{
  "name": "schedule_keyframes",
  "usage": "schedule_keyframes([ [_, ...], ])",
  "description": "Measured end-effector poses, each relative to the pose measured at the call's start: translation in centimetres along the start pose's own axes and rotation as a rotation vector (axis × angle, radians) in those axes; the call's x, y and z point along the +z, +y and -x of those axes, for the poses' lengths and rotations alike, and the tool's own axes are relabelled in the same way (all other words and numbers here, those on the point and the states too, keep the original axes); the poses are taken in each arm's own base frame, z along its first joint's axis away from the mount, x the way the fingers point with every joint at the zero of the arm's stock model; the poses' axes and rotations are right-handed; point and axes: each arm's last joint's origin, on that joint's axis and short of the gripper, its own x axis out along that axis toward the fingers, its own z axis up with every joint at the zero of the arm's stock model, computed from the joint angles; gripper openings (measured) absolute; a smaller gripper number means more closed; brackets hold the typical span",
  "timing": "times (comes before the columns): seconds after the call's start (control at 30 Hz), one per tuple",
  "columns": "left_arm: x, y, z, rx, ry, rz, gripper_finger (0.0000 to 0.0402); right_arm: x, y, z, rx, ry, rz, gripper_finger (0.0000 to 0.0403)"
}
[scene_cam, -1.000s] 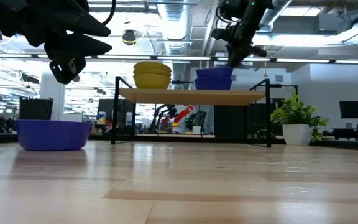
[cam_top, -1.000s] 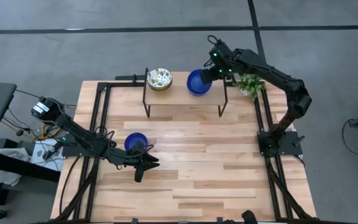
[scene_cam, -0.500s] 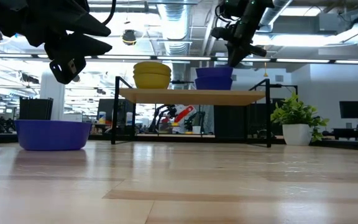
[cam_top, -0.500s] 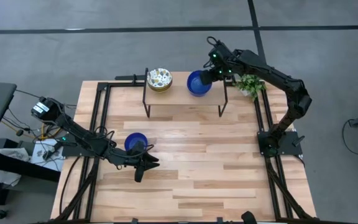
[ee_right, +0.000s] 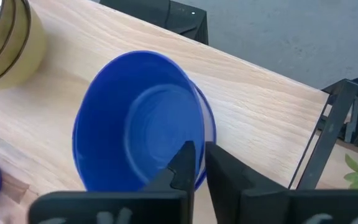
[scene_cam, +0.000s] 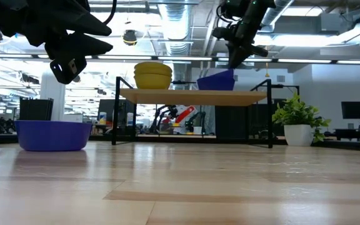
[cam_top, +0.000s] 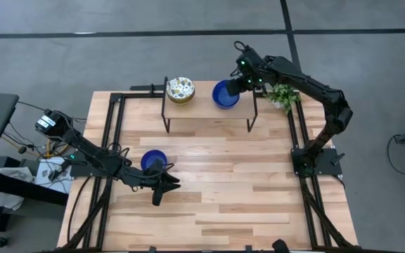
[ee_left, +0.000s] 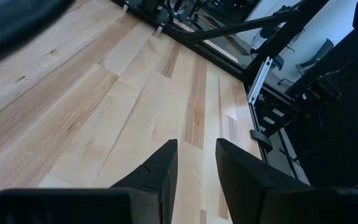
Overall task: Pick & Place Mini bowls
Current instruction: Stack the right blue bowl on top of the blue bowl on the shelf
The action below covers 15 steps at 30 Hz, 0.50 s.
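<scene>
A blue mini bowl (ee_right: 138,134) sits tilted on the small raised wooden shelf (cam_top: 202,105), with a second blue rim (ee_right: 211,127) showing under it. My right gripper (ee_right: 199,149) is shut on its rim. A stack of cream floral bowls (cam_top: 180,89) stands on the shelf's left part. Another blue bowl (cam_top: 153,161) rests on the table by its base. Just to that bowl's near right, my left gripper (cam_top: 164,188) hangs open above the table, touching nothing. My right gripper pinches the blue bowl's rim (ee_right: 199,127) on its right side, one finger (ee_right: 182,163) inside the bowl and one outside. The fingers slant down from above and from the table's right. The bowl (scene_cam: 217,80) is tilted, held side raised, opposite side low on the shelf.
A small green potted plant (cam_top: 281,95) stands at the table's far right, close under my right arm. The shelf's black legs (cam_top: 166,116) stand on the far half of the table. Bare wood (cam_top: 245,190) spreads over the near half of the table.
The blue bowl on the shelf has tipped: it sat level in the stack before, and now its right, held side stands higher than its left. Neither arm has visibly shifted.
</scene>
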Motion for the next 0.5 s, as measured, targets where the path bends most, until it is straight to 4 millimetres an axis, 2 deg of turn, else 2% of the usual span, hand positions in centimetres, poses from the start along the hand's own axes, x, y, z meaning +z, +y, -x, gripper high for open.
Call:
schedule_keyframes([
  [0.23, 0.00, 0.00, 0.00, 0.000, 0.000, 0.000, 0.0108, -0.03, 0.06, 0.00, 0.013, 0.006, -0.001, 0.0065],
  [0.5, 0.00, 0.00, 0.00, 0.000, 0.000, 0.000, 0.0108, -0.03, 0.06, 0.05, 0.014, 0.005, 0.025, 0.0067],
])
